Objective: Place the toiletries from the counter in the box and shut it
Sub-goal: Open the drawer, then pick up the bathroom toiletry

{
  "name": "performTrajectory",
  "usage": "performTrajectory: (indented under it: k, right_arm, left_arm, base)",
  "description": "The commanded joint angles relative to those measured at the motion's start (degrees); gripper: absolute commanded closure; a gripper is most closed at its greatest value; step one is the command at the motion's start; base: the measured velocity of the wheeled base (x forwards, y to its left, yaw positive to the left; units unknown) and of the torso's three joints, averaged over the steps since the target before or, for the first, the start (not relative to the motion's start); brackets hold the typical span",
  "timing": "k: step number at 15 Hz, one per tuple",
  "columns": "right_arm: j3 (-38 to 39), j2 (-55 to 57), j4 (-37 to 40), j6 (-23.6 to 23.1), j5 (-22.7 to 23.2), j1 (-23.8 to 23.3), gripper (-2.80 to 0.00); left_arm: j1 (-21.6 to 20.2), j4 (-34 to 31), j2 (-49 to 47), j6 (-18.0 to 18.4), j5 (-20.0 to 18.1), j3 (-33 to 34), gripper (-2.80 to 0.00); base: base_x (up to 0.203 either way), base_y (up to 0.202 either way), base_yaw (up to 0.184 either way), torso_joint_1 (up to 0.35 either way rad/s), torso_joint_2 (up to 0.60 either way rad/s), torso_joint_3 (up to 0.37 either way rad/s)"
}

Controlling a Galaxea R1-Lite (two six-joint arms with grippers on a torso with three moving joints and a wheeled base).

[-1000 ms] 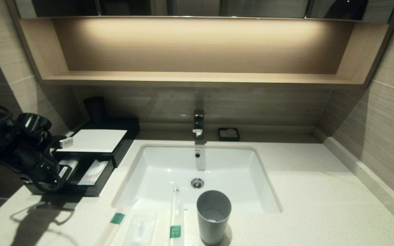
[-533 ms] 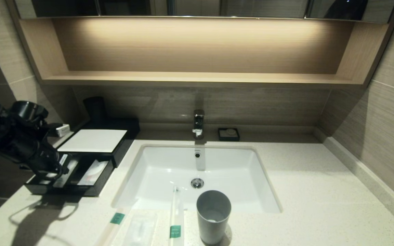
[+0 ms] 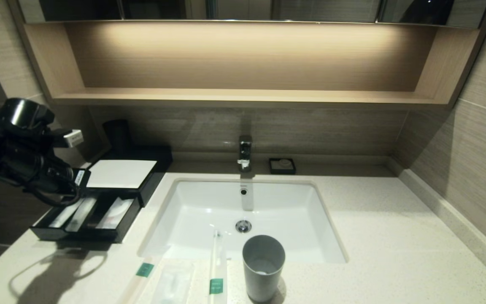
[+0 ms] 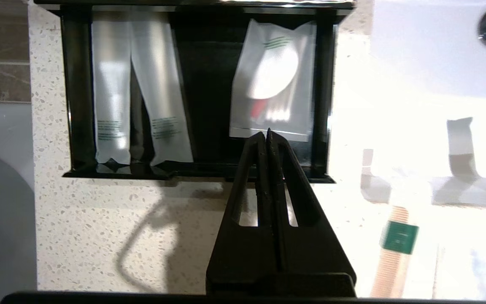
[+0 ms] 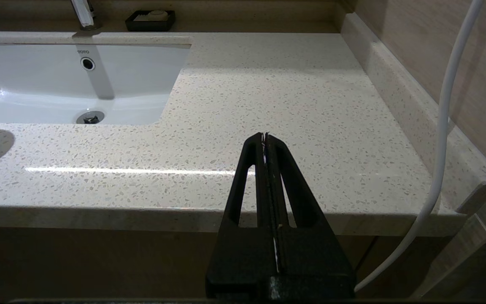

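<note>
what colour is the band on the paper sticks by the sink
Green, on cream paper sticks; the band shows best in the head view.

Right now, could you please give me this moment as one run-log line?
left tool: shut, empty, above open drawer | right tool: shut, parked off counter | two sticks, packet: on counter
</note>
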State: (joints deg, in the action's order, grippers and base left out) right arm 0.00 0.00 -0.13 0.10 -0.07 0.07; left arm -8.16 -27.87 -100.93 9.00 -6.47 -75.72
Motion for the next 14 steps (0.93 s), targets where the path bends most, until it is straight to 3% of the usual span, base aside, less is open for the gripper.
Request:
performTrajectory:
  k: [1, 6, 14]
  right_arm:
    - [0.1, -0.1, 0.0, 0.0, 0.0, 0.0, 0.00]
    - [0.1, 0.0, 0.0, 0.0, 0.0, 0.0, 0.00]
    - [0.1, -0.1, 0.0, 0.0, 0.0, 0.0, 0.00]
  left_arm:
    - [2.5, -0.5, 4.7, -1.9, 0.0, 0.9, 0.00]
    - [7.8, -5.3, 13.6, -2.7, -0.1, 5.2, 0.00]
    - [13.7, -15.7, 31.6, -3.9, -0.3, 18.9, 0.00]
  base:
    - [0.000, 0.000, 0.000, 0.000, 0.00, 0.000]
    - [0.000, 0.000, 0.000, 0.000, 0.00, 0.000]
    - [0.000, 0.000, 0.000, 0.000, 0.00, 0.000]
